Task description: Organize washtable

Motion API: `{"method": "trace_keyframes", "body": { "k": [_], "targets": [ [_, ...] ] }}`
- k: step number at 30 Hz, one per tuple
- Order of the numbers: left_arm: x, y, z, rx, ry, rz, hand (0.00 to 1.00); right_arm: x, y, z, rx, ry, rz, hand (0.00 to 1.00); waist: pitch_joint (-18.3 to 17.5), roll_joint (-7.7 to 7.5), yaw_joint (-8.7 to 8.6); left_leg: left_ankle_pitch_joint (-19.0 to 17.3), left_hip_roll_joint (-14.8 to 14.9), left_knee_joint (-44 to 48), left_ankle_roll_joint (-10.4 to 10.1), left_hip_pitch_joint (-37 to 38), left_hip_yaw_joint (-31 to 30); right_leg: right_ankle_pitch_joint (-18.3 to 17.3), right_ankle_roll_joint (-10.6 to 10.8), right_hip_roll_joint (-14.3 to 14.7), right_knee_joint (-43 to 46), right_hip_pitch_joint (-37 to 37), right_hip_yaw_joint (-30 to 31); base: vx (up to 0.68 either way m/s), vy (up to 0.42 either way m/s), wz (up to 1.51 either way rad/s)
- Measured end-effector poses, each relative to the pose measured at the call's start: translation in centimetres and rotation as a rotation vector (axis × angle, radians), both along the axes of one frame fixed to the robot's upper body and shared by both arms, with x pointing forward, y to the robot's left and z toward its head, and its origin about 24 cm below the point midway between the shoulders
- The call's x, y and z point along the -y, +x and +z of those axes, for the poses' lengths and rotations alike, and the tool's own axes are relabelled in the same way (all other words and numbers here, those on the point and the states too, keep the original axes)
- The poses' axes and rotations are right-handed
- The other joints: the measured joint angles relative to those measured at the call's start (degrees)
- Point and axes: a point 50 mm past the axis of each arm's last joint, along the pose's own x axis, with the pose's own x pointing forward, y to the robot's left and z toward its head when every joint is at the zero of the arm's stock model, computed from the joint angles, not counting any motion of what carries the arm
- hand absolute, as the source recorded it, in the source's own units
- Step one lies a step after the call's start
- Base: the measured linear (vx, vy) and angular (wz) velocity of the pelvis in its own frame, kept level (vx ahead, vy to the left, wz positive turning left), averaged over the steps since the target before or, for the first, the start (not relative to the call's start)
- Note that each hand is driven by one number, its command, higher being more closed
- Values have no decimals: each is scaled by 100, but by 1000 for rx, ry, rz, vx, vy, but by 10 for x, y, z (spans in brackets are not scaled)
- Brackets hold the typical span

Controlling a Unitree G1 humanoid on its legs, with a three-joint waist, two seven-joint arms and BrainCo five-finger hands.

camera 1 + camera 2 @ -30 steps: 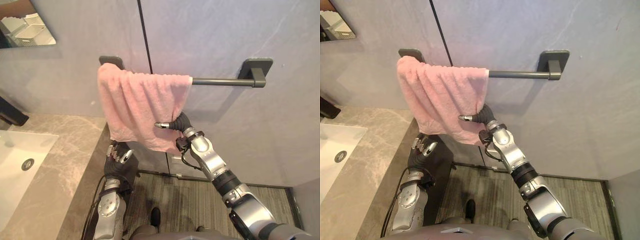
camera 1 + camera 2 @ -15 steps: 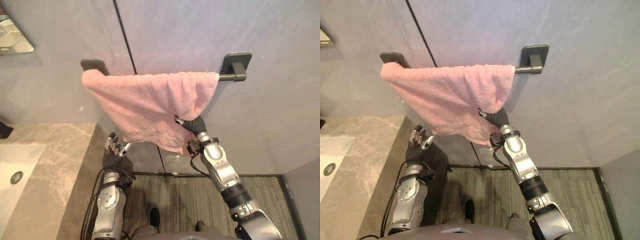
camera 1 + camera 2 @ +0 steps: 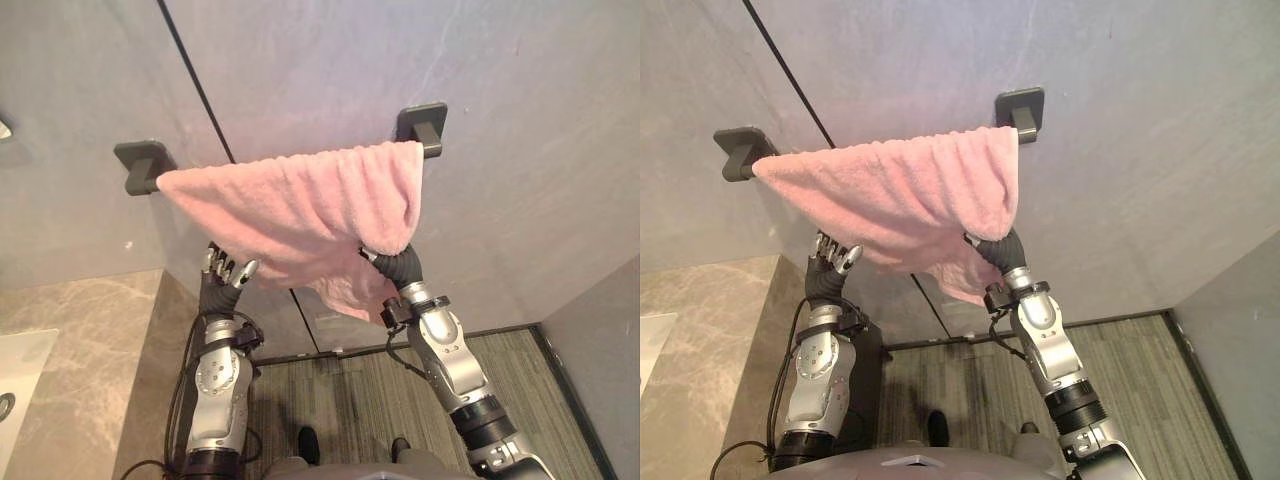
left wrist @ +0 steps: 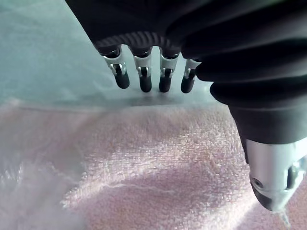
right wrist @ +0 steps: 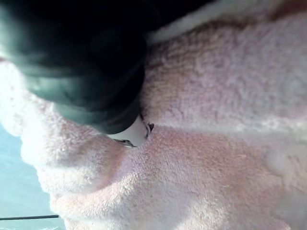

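Pink towel (image 3: 300, 205) hangs spread — left hand (image 3: 222, 285) just below, fingers straight and loose; right hand (image 3: 402, 268) buried in it, grip untellable.

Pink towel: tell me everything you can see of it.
The pink towel looks like fluffy terry cloth. It hangs spread across almost the whole span between two dark wall brackets, in soft folds, and dips lowest right of centre. The right hand is buried in its lower right part. The left hand, fingers straight, sits just below its lower edge.
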Motion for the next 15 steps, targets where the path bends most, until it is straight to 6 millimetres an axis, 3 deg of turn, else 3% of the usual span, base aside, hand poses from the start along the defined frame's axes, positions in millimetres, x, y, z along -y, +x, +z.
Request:
{"method": "trace_keyframes", "body": {
  "k": [2, 3, 7, 11, 15],
  "targets": [
    [7, 2, 3, 14, -8, -14, 0, -6, -6, 2, 1, 38, 45, 100, 0, 0, 3, 0, -2, -1, 0, 6, 13, 25, 7, 3, -70, 15, 34, -14, 11, -2],
    [8, 2, 5, 18, -9, -16, 100, -10, -9, 4, 11, 44, 63, 100, 0, 0, 5, 0, -3, -1, 0, 7, 25, 28, 10, 4, -84, 16, 55, -22, 19, -4],
    [15, 5, 9, 38, -17, -36, 100, -20, -15, 6, 25, 53, 119, 100, 0, 0, 4, 0, -8, -1, -1, 24, 93, 71, 27, 4, -99, 6, 117, -27, 20, -9],
    [41, 18, 27, 114, -5, -157, 100, -21, -16, 7, 17, 81, 132, 100, -4, 4, -13, -26, -13, -9, -32, 11, 178, 193, 47, 5, -226, 5, 194, -36, 27, -11],
    [57, 26, 42, 181, 3, -227, 100, -25, -19, 11, 37, 88, 151, 100, -18, 25, -196, -18, -23, -25, 1, 13, 283, 284, 76, 5, -307, -1, 267, 2, 15, -15]
  ]
}}
